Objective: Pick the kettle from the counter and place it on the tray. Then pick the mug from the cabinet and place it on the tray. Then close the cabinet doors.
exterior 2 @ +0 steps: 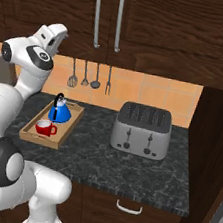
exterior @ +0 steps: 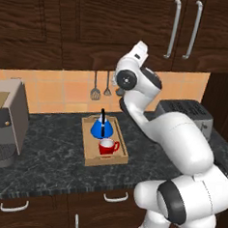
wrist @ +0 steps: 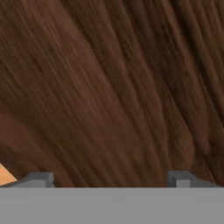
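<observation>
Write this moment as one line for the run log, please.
kettle: on tray | mug: on tray, in front of kettle | cabinet doors: shut | pincer: open, empty, facing dark wood

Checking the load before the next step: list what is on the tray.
On the wooden tray stand the blue kettle at the back and the red mug in front. The tray floor beneath them is bare wood.

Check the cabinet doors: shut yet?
Shut. The cabinet doors lie flush, bar handles side by side, no shelf showing; the tool faces wood grain.
</observation>
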### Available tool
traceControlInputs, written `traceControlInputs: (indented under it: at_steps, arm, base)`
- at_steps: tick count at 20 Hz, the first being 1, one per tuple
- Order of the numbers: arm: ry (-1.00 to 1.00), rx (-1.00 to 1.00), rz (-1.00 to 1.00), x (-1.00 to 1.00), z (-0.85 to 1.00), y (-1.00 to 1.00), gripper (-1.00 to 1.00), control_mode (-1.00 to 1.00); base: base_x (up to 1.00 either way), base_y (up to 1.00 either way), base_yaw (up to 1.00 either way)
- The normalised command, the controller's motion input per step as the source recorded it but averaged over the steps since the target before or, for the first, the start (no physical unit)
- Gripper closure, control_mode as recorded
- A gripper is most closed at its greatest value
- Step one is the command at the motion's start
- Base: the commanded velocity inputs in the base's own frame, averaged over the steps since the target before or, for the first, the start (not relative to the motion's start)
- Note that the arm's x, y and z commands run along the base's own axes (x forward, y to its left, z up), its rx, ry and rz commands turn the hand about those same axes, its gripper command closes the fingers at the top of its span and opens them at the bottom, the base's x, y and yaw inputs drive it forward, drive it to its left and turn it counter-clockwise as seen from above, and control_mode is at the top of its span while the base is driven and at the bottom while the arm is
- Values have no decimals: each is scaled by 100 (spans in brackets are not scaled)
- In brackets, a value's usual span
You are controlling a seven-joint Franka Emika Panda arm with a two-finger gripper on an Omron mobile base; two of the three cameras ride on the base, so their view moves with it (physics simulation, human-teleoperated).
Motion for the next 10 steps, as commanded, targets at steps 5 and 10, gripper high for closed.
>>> traceControlInputs:
  at_steps: [5,10]
  arm:
    - [2,5,22,74,0,-17,-100,-100]
    - [10,0,17,61,-2,-1,-100,-100]
  base:
    - [0,0,0]
    - [0,0,0]
